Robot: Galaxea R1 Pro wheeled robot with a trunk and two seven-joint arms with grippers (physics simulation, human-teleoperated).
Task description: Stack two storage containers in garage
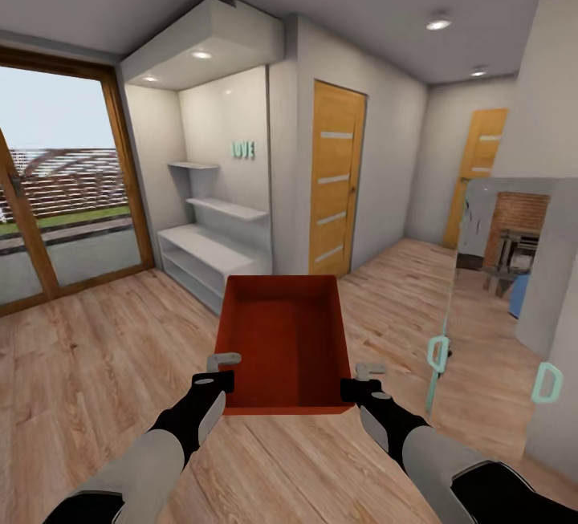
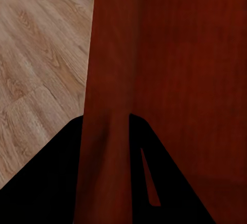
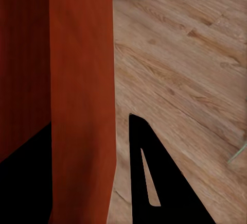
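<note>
A robot carries a red-orange storage container point(image 1: 287, 343) through the living room, holding it out in front of its trunk above the light wood-plank floor point(image 1: 104, 355). The left gripper point(image 1: 218, 375) is clamped on the container's left wall near the corner closest to the robot, and the right gripper point(image 1: 360, 379) grips the right wall at the matching corner. In the left wrist view the red wall point(image 2: 108, 131) runs between the dark fingers point(image 2: 149, 177); the right wrist view shows the same, the wall point(image 3: 82, 121) sandwiched between that gripper's fingers point(image 3: 149, 177) with plank flooring beyond. The bin is open-topped and looks empty. At about 11 o'clock stand white built-in shelves point(image 1: 210, 247) in an alcove; a wooden door point(image 1: 335, 179) is at 12 o'clock and a second one point(image 1: 480, 163) at 1 o'clock. Wood-framed glass doors point(image 1: 56, 187) are at 10 o'clock. A glass panel with pale green handles point(image 1: 437, 354) stands at 2 o'clock.
</note>
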